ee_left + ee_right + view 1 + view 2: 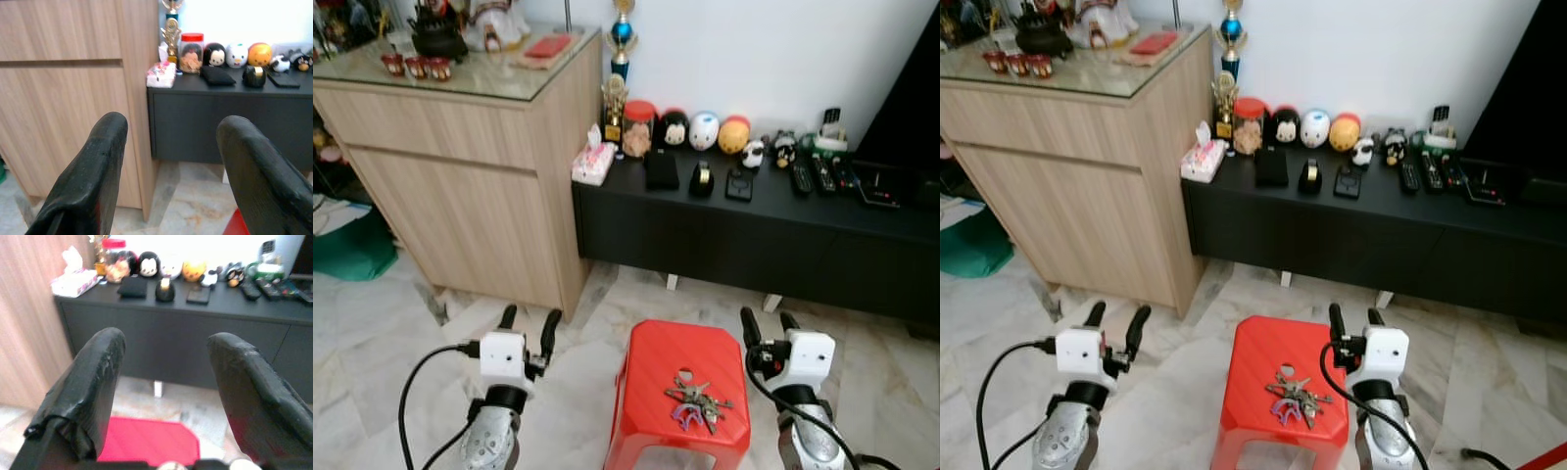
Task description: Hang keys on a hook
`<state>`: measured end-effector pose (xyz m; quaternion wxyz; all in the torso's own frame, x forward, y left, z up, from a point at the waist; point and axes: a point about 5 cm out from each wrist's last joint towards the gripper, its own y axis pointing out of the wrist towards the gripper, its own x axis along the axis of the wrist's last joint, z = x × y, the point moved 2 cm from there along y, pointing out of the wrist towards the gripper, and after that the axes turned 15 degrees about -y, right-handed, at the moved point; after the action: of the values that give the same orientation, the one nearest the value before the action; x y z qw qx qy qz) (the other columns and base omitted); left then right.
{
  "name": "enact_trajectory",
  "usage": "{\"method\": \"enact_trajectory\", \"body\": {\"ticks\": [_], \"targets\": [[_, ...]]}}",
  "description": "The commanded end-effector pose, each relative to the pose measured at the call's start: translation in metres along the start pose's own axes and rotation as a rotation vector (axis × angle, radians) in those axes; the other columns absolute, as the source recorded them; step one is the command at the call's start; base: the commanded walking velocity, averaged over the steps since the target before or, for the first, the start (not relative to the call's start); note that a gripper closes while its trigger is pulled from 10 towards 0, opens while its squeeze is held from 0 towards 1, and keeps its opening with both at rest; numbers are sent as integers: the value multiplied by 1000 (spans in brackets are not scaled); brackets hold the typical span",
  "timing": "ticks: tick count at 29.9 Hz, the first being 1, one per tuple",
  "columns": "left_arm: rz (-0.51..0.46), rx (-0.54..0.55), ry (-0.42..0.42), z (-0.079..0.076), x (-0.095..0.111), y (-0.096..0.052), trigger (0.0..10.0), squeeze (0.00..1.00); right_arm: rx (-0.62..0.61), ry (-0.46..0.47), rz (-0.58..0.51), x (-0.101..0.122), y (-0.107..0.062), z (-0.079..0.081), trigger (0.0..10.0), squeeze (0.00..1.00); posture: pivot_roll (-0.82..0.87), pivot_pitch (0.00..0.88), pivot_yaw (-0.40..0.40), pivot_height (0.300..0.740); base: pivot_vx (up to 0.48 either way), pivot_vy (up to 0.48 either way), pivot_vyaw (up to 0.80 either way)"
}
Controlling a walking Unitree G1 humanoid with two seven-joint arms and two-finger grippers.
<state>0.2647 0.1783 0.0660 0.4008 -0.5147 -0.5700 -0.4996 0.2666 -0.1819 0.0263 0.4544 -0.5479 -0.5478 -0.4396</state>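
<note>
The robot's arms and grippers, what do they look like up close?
Both arms are silver metal at the wrist, each topped by a white boxy housing. The left gripper and right gripper each carry two long black fingers with rounded, matte, slightly worn pads. A black cable loops out from the left housing; another runs down the right arm.

One red plastic stool (680, 367) carrying one bunch of metal keys (697, 401); one black low cabinet (754, 240); one light wooden cabinet (470, 186); three round plush toys (704, 130); three small red cups (416, 67); one tissue pack (593, 163)
</note>
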Motion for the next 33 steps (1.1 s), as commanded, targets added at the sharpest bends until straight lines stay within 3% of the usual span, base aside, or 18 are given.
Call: {"method": "enact_trajectory", "body": {"ticks": [1,10,33], "targets": [[14,19,-6,4,0,0,10000,0,3,3,22,-3,-1,1,10000,0,83,0,-78,740,0,311,0],[70,-12,12,-3,-5,-12,10000,0,-15,19,50,-1,1,-2,10000,0,62,0,-66,740,0,197,0],[82,-50,-13,-15,-1,-5,10000,0,-16,44,58,6,11,-1,10000,0,50,0,-72,740,0,0,0]]}}
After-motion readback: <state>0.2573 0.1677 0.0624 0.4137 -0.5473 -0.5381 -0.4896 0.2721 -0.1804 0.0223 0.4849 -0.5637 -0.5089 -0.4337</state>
